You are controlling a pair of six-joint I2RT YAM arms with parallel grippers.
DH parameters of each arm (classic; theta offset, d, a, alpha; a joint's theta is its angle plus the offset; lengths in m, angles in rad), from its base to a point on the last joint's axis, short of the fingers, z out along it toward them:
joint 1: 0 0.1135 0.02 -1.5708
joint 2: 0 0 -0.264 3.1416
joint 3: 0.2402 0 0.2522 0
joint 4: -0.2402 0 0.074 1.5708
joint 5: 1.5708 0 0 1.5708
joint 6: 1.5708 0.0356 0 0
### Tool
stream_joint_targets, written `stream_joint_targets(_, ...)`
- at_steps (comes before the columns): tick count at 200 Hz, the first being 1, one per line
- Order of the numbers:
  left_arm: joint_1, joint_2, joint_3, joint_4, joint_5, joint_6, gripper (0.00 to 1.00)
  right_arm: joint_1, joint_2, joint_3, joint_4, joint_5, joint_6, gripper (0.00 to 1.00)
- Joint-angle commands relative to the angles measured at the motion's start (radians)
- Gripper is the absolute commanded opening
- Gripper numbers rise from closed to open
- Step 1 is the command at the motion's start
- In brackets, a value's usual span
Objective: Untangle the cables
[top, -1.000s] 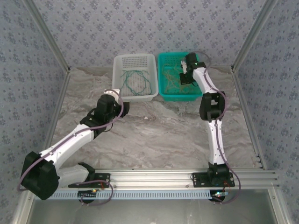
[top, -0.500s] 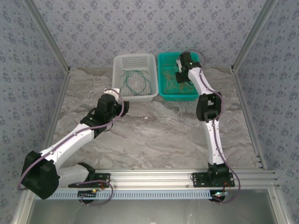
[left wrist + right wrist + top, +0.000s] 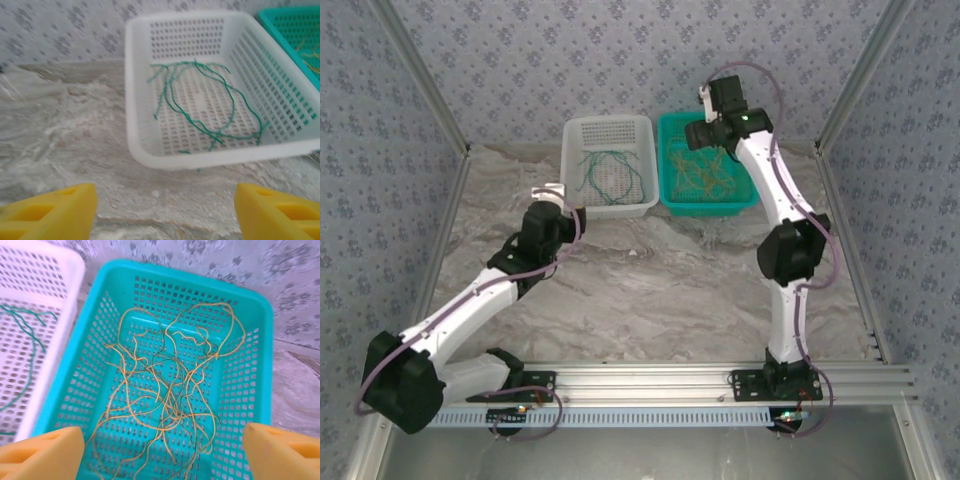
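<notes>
The left claw (image 3: 165,196) is released: its two yellow fingers (image 3: 55,212) stand far apart at 7 and 5 o'clock of the left wrist view, with nothing between them and nothing touching them. It hangs above bare table (image 3: 650,290), just short of the near rim of the white basket (image 3: 131,105), which lies toward 12 o'clock from it. The right claw (image 3: 163,436) is released too, its fingers spread to the two lower corners of the right wrist view and empty. It hovers over the teal basket (image 3: 92,335) and touches neither the rim nor the strands. The cables lie sorted by colour. The green cables (image 3: 216,135) loop loosely on the floor of the white basket, a few long curls crossing near its front wall. The yellow cables (image 3: 167,390) make a denser knot of overlapping loops across the middle of the teal basket. In the top view the two baskets sit side by side, rims touching or nearly so, at the far edge of the table around 12 o'clock, white toward 11 and teal toward 1. The table is marbled grey-white and slightly rumpled. Pale blue patterned walls (image 3: 570,60) close it in on three sides, and metal rails (image 3: 660,375) run along the near edge at 6 o'clock, where the arms are bolted.
</notes>
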Motion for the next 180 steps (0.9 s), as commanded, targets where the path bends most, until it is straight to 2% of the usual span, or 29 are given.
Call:
stream_joint_targets(1,0.036,-0.07,-0.043,0.128,-0.079,0.05,0.85,0.03,-0.159,-0.247,0.081,0.096,0.055,0.87)
stream_joint_targets(6,0.046,-0.077,-0.062,0.157,-0.092,0.067,0.86,0.043,-0.227,-0.336,0.166,0.124,0.053,0.89)
stream_joint_targets(13,0.061,-0.082,-0.087,0.19,-0.133,0.072,0.96,0.062,-0.334,-0.506,0.318,0.175,0.038,0.9)
stream_joint_targets(26,0.115,-0.082,-0.129,0.212,-0.154,0.072,0.98,0.09,-0.51,-0.826,0.578,0.272,-0.003,0.95)
stream_joint_targets(34,0.156,-0.078,-0.154,0.216,-0.152,0.062,0.99,0.082,-0.595,-0.973,0.665,0.321,0.04,0.96)
stream_joint_targets(48,0.238,-0.06,-0.217,0.267,-0.097,0.057,0.99,0.032,-0.683,-1.158,0.699,0.344,0.146,0.95)
stream_joint_targets(59,0.293,-0.039,-0.275,0.342,-0.026,0.065,0.99,0.011,-0.737,-1.334,0.839,0.364,0.104,0.95)
stream_joint_targets(68,0.327,-0.014,-0.313,0.395,-0.01,0.062,0.99,-0.004,-0.768,-1.469,0.959,0.401,0.084,0.97)
stream_joint_targets(78,0.358,0.016,-0.338,0.431,0.019,0.066,0.99,-0.034,-0.788,-1.575,1.057,0.388,0.085,0.98)
stream_joint_targets(93,0.386,0.086,-0.361,0.509,0.058,0.103,0.99,-0.102,-0.766,-1.657,1.128,0.333,0.134,0.99)
stream_joint_targets(107,0.41,0.161,-0.349,0.529,0.08,0.105,0.99,-0.145,-0.726,-1.67,1.139,0.341,0.177,0.98)
stream_joint_targets(125,0.419,0.244,-0.372,0.656,0.081,0.156,0.98,-0.165,-0.665,-1.742,1.345,0.311,0.064,0.98)
stream_joint_targets(133,0.422,0.237,-0.376,0.66,0.091,0.176,0.98,-0.181,-0.644,-1.775,1.435,0.27,0.03,0.98)
stream_joint_targets(146,0.436,0.24,-0.457,0.848,0.165,0.233,0.98,-0.207,-0.619,-1.801,1.503,0.216,0.024,0.98)
stream_joint_targets(164,0.479,0.295,-0.546,1.054,0.225,0.195,0.99,-0.225,-0.613,-1.848,1.594,0.128,-0.003,0.98)
stream_joint_targets(180,0.502,0.383,-0.585,1.203,0.283,0.191,0.99,-0.267,-0.603,-1.913,1.694,-0.04,-0.009,1.0)
